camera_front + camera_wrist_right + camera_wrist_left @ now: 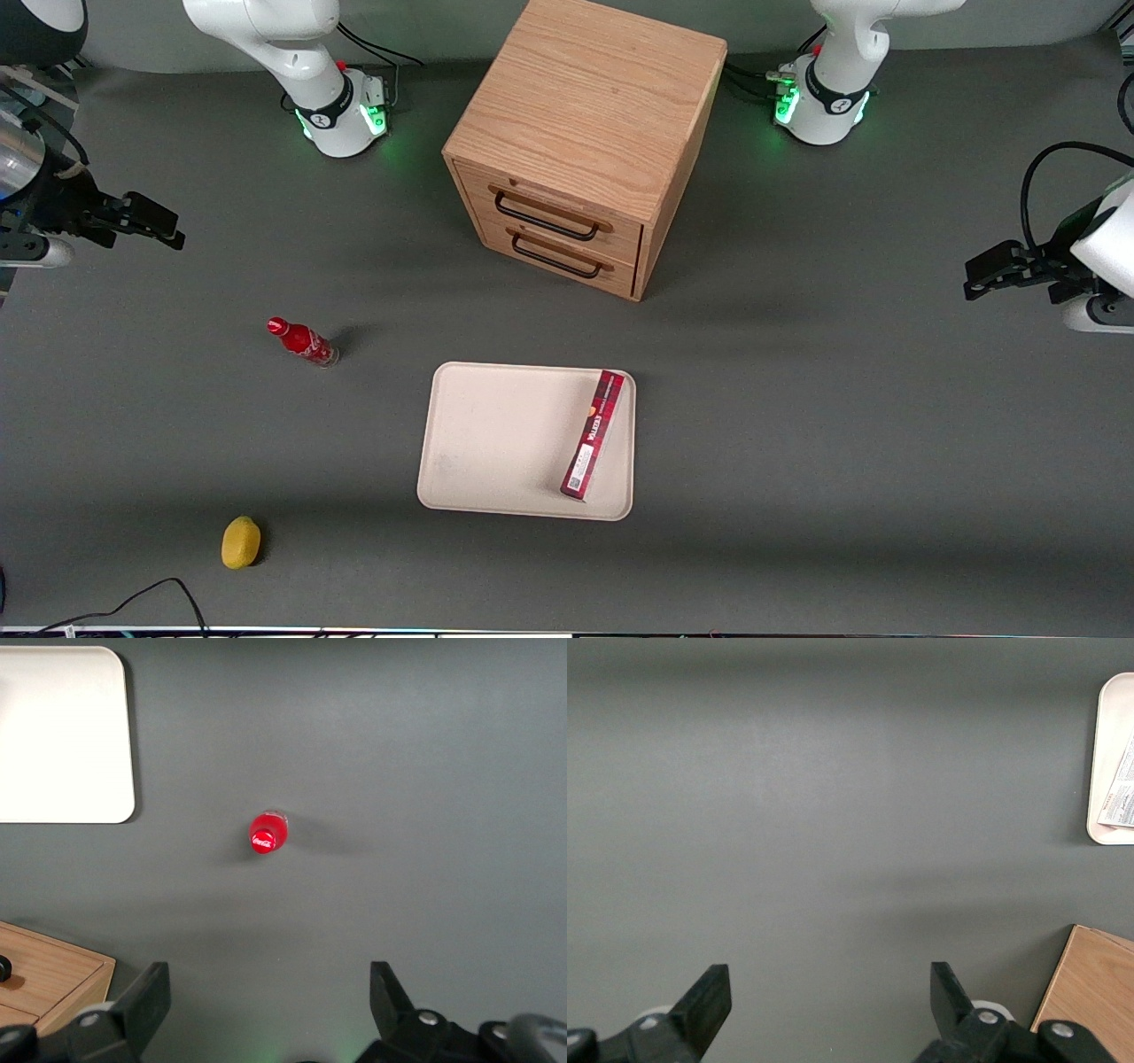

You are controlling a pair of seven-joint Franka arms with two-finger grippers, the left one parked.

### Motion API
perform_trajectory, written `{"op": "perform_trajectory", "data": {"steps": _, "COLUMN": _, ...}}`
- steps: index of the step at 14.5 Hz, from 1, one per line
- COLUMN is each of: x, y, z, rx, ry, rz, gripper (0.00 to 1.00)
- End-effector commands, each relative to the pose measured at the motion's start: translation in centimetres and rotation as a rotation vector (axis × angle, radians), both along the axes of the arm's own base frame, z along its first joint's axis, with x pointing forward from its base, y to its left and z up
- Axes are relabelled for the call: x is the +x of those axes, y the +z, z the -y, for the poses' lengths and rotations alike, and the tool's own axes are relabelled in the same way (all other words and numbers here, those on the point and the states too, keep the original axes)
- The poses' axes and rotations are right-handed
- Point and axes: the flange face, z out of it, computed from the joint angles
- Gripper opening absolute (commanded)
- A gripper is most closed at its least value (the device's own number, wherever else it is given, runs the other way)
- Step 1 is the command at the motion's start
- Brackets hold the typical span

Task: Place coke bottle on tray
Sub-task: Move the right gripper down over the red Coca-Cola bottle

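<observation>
Right now the gripper (168,232) hangs at the working arm's end of the table, well apart from everything and farther from the front cam than the bottle (302,342). In the wrist view its two black fingers (146,999) are spread wide w/ nothing between them, only bare grey table (797,461).

The bottle stands upright on the table, red cap up, clear base down, not touching anything. It sits between the gripper and the tray (496,443), near the tray's corner on the working arm's side but clearly apart from it. From the wrist cam the bottle (267,834) is seen from above, cap w/ white lettering facing the lens, and a tray corner (80,744) shows nearby.

The tray lies flat, nearer the front cam than the cabinet (585,133), approx. mid-table. A long red box (593,435) lies in it along the rim toward the parked arm's end, slightly slanted; the rest of the tray is bare cream surface.

The cabinet is wooden, two drawers w/ black handles, both drawers look shut.

A yellow lemon (240,541) lies on the table nearer the front cam than the bottle, well apart from it and from the tray.
</observation>
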Motion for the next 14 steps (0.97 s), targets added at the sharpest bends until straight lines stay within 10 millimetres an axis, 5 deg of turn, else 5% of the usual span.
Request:
{"op": "perform_trajectory", "data": {"steps": 1, "x": 0.5, "y": 0.5, "z": 0.2, "rx": 0.023, "ry": 0.019, "rz": -0.005, "gripper": 1.00}}
{"op": "perform_trajectory", "data": {"steps": 3, "x": 0.5, "y": 0.4, "z": -0.2, "rx": 0.021, "ry": 0.024, "rz": -0.008, "gripper": 1.00}}
{"op": "perform_trajectory", "data": {"steps": 7, "x": 1.4, "y": -3.3, "z": 0.0, "rx": 0.026, "ry": 0.021, "rz": -0.068, "gripper": 1.00}}
{"op": "perform_trajectory", "data": {"steps": 14, "x": 1.0, "y": -15.5, "z": -2.0, "rx": 0.017, "ry": 0.049, "rz": 0.018, "gripper": 1.00}}
